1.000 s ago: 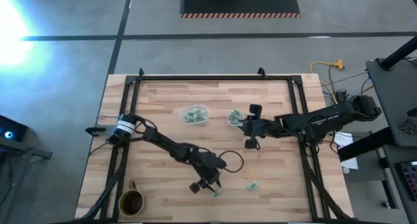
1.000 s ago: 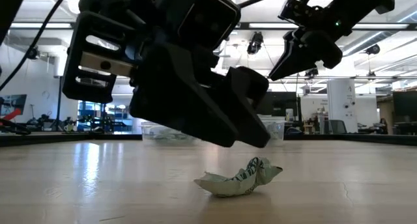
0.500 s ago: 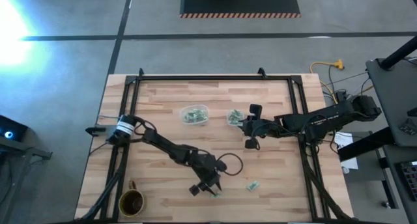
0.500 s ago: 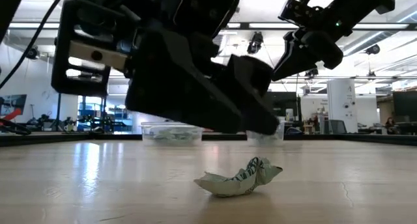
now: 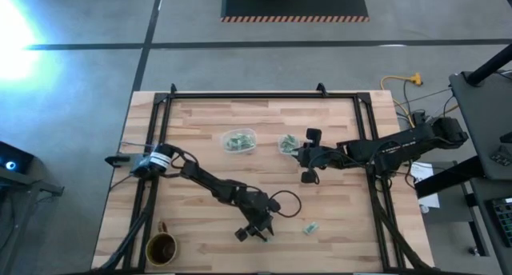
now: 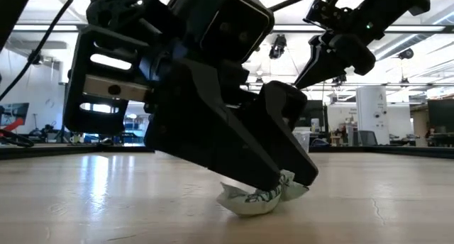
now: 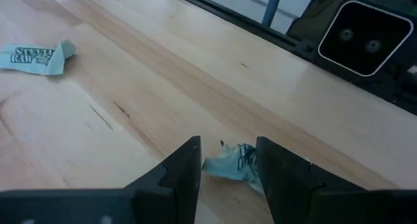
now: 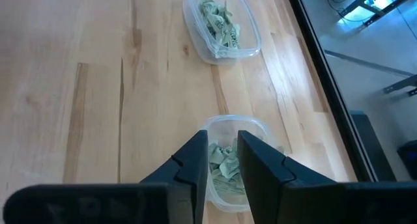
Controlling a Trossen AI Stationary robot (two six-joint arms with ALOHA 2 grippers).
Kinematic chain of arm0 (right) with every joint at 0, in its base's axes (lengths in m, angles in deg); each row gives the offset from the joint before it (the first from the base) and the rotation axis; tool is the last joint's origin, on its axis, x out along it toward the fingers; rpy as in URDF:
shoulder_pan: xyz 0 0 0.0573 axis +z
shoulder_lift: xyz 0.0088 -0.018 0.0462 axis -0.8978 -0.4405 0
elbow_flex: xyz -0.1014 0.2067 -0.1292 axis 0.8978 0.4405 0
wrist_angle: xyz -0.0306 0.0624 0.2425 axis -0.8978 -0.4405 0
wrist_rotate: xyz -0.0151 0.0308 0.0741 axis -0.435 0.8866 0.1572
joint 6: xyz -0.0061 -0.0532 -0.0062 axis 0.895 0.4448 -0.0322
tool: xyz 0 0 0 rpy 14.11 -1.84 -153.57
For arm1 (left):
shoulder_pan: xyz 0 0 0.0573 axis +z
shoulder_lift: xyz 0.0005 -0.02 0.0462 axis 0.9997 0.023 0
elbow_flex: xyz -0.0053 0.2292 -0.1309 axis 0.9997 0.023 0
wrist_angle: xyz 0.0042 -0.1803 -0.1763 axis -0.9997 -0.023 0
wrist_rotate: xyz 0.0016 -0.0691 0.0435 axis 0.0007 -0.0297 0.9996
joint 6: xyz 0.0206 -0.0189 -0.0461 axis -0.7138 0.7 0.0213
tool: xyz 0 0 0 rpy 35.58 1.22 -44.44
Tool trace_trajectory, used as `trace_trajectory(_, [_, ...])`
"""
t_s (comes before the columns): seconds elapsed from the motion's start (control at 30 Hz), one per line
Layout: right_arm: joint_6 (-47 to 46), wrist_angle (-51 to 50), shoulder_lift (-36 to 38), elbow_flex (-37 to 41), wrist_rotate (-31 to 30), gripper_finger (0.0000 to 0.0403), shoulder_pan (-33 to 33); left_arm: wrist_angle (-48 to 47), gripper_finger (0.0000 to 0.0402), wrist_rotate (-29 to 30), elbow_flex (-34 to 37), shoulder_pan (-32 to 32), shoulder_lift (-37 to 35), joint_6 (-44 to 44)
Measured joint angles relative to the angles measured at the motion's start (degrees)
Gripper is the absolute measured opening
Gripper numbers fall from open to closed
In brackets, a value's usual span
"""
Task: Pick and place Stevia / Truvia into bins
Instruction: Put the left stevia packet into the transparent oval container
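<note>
From above, the left gripper [image 5: 258, 229] is down at the near part of the table [image 5: 200, 131], with a Stevia packet [image 5: 310, 227] lying loose a little way to its right; the right gripper [image 5: 302, 155] hangs just beside the small bin [image 5: 287, 144], and the wide bin [image 5: 238, 141] sits beyond that, both holding packets. A brown mug [image 5: 162, 247] stands well off to the left gripper's other side. At table height, the left gripper [image 6: 284, 180] has its fingertips down on a crumpled packet [image 6: 259, 198], while the right gripper [image 6: 319, 59] hangs high behind. The left wrist camera shows its fingers [image 7: 186, 168] parted, straddling the crumpled packet [image 7: 231, 164] without yet pinching it, and the loose packet [image 7: 36, 56] farther ahead. The right wrist camera shows its fingers [image 8: 195, 162] slightly apart and empty, directly over the small bin [image 8: 231, 165], the wide bin [image 8: 221, 25] ahead.
</note>
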Motion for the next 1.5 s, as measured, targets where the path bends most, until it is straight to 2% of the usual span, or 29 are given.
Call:
trace_trajectory(0.33, [-0.6,0.0,0.0,0.0,0.1,0.0082,0.0,-2.5,0.0130,0.3,-0.2,0.2,0.0,0.0])
trace_trajectory(0.57, [-0.5,0.0,0.0,0.0,0.1,0.0073,0.0,-2.5,0.0128,0.4,-0.2,0.5,0.0,0.0])
trace_trajectory(1.03, [-0.4,0.0,0.0,0.0,0.1,0.0077,0.0,-2.5,0.0028,0.5,-0.2,0.5,-0.3,-0.9])
trace_trajectory(1.33, [-0.4,0.0,0.0,0.0,0.1,0.0068,0.0,-3.1,0.0017,0.7,0.2,0.5,-2.0,-1.5])
trace_trajectory(1.5, [-0.4,0.0,0.0,0.0,0.1,0.0068,0.0,-7.9,0.0017,4.4,0.2,0.5,-4.2,-2.0])
